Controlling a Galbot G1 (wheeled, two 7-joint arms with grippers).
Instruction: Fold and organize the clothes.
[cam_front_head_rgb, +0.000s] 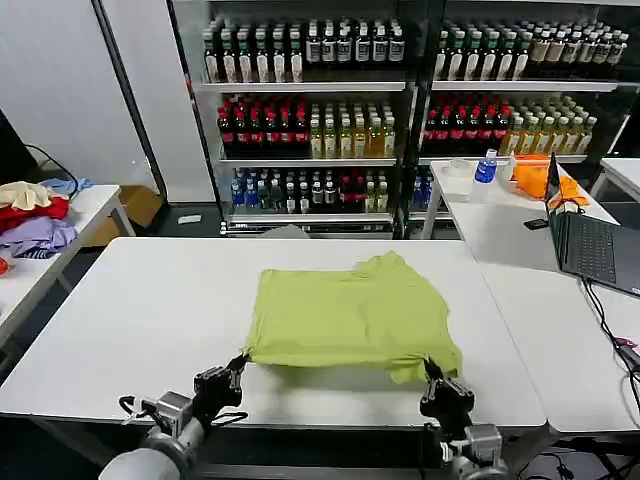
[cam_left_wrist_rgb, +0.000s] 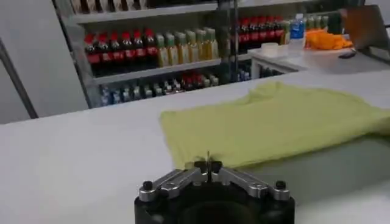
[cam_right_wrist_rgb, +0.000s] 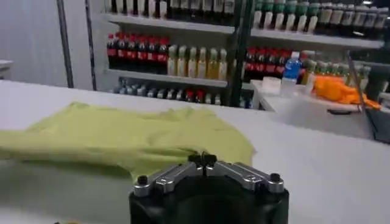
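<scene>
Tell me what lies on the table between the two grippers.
Head view: the yellow-green T-shirt's near side edge spans between left gripper and right gripper.

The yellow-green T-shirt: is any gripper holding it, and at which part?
Both hold the T-shirt. The left gripper is shut on its near left corner, and the right gripper is shut on its near right corner, at the table front.

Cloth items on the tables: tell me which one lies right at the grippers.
The lime-green T-shirt, spread on the centre table. Left gripper and right gripper meet its near corners. The garment pile and the orange cloth lie on side tables.
</scene>
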